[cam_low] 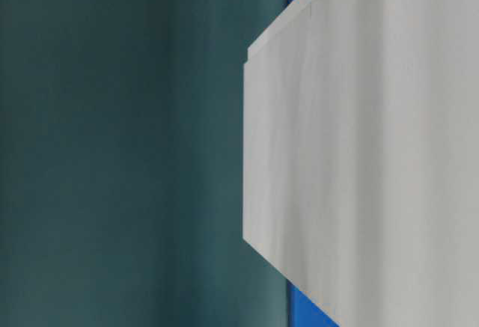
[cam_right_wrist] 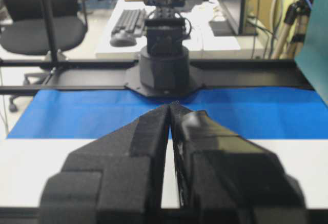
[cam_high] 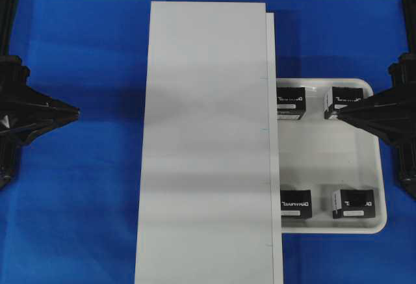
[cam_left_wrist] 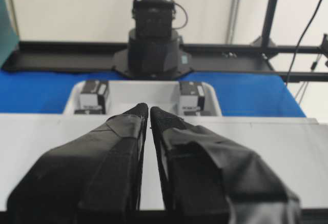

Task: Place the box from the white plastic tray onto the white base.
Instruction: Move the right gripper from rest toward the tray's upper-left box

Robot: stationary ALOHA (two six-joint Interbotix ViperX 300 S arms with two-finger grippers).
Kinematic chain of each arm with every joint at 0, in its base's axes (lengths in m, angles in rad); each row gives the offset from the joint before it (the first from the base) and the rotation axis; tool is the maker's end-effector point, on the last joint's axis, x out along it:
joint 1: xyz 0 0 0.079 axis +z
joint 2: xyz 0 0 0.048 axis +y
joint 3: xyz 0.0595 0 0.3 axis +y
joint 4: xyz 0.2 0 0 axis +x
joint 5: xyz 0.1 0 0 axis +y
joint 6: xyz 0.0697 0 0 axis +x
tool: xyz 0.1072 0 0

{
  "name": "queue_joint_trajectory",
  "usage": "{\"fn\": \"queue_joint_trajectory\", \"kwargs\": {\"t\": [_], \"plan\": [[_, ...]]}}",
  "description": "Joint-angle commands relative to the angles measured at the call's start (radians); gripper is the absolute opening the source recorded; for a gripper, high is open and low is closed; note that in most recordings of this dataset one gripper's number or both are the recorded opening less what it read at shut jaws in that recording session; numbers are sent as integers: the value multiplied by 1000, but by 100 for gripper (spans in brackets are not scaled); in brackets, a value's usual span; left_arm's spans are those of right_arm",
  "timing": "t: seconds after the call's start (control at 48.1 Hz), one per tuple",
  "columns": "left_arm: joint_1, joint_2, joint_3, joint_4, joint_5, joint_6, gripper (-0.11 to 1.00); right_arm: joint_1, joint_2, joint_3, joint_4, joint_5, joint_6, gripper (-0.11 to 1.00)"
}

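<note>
a blue tabletop (cam_high: 78, 186) fills the overhead view under a dark teal back wall, with black arm bases at either side.

the white base (cam_high: 208, 147) lies in the middle, its long axis running from the far edge to the near edge of the overhead view, tiny tick marks down its right side. it overlaps the left rim of the white plastic tray (cam_high: 331, 167), which sits just to its right.

there are four black boxes in the tray, one near each corner: the far-left box (cam_high: 291, 101), the far-right box (cam_high: 346, 101), the near-left box (cam_high: 296, 204) and the near-right box (cam_high: 353, 203). each lies with its longer side across the tray, left to right, white lettering on top; the far-left and near-left ones touch or sit just under the base's edge.

one white base, one tray, two claws.

the right claw (cam_high: 338, 114) points leftward with its tip over the near-left corner of the far-right box, fingers pressed together and holding nothing; it is well above the box, not touching it. the left claw (cam_high: 77, 110) sits well apart on the left, pointing toward the base, fingers likewise clenched and empty.
</note>
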Motion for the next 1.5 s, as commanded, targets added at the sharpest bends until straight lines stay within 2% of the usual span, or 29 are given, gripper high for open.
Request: {"fn": "queue_joint_trajectory", "kwargs": {"t": [0.0,0.042,0.083,0.125,0.208,0.27,0.541,0.749,0.832,0.978,1.123,1.29,1.477], "plan": [[3,20,-46,12,-8,-12,14,-25,5,-20,11,-5,15,14],[3,23,-60,12,-3,-12,12,-40,6,-32,41,25,20,12],[5,26,-71,12,2,-12,5,-54,3,-61,89,92,35,5],[3,28,-78,14,12,-12,0,-77,3,-87,112,160,44,0],[-3,29,-87,12,41,-12,-7,-127,3,-152,117,325,52,-3],[-8,29,-94,14,64,-12,-7,-155,5,-206,117,457,52,-3],[-23,29,-129,14,146,-12,-7,-279,46,-425,106,992,46,-3],[-25,29,-161,14,235,-12,-7,-316,141,-578,48,1289,29,-3],[-25,29,-167,14,264,-12,-7,-318,198,-641,9,1393,-21,-3],[-25,32,-179,14,278,-12,-7,-344,299,-699,-12,1496,-152,-3],[-25,34,-187,14,282,-12,-7,-405,403,-710,-9,1520,-276,-2],[-26,35,-189,14,282,-12,-7,-439,506,-707,9,1505,-367,-2],[-26,38,-189,14,282,-12,-7,-443,598,-690,40,1447,-403,-1]]}}
